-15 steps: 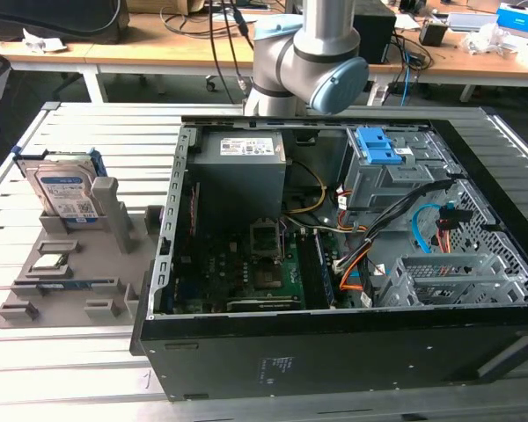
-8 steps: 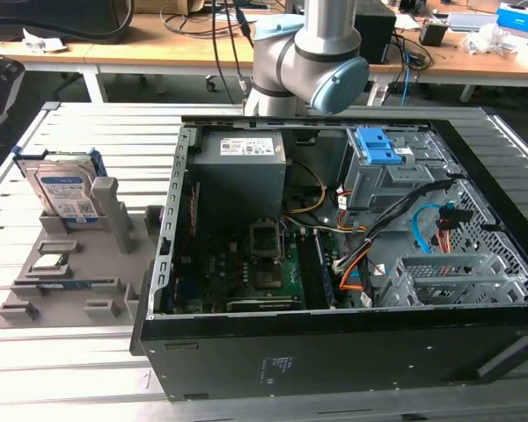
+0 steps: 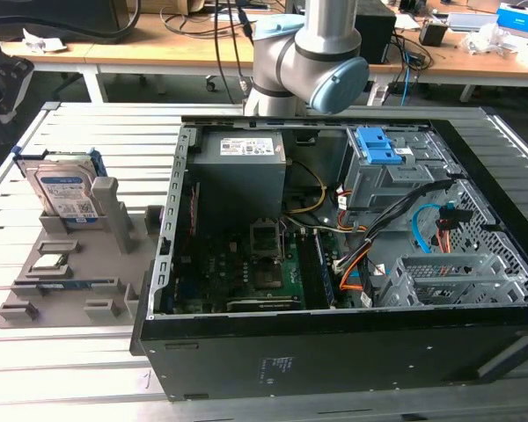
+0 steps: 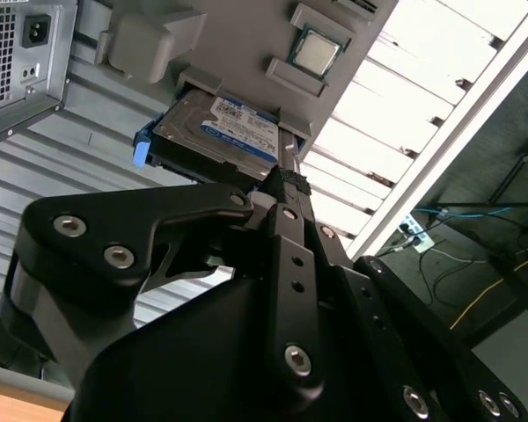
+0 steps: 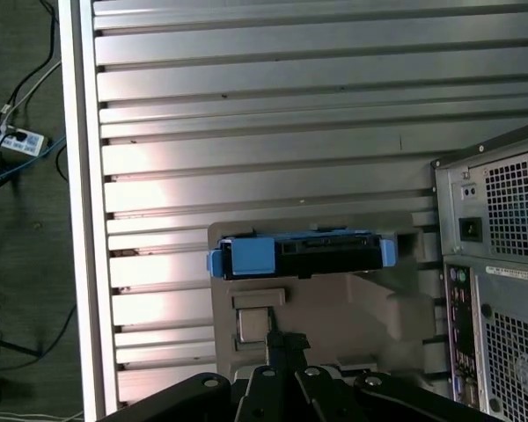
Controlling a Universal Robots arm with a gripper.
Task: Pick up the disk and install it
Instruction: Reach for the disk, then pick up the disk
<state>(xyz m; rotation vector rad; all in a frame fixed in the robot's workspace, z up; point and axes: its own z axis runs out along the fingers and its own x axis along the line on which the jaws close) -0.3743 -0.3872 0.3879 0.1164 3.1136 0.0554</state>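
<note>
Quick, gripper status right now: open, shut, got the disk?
Gripper: fingers shut together, holding nothing. The disk sits apart from it, on edge in the grey holder.

The disk (image 3: pixel 66 189) stands on edge in a holder (image 3: pixel 97 264) on the table (image 3: pixel 70 369), at the exterior view's left of the computer case (image 3: pixel 246 352). A chip (image 3: pixel 51 262) lies in the holder, nearer the camera.

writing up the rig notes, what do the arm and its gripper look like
The arm is a thick silver-grey tube with rounded joints, one closed by a pale blue round cap. The gripper is matte black: flat angular link bars joined by round silver pins and screw heads, as seen in both wrist views.
</note>
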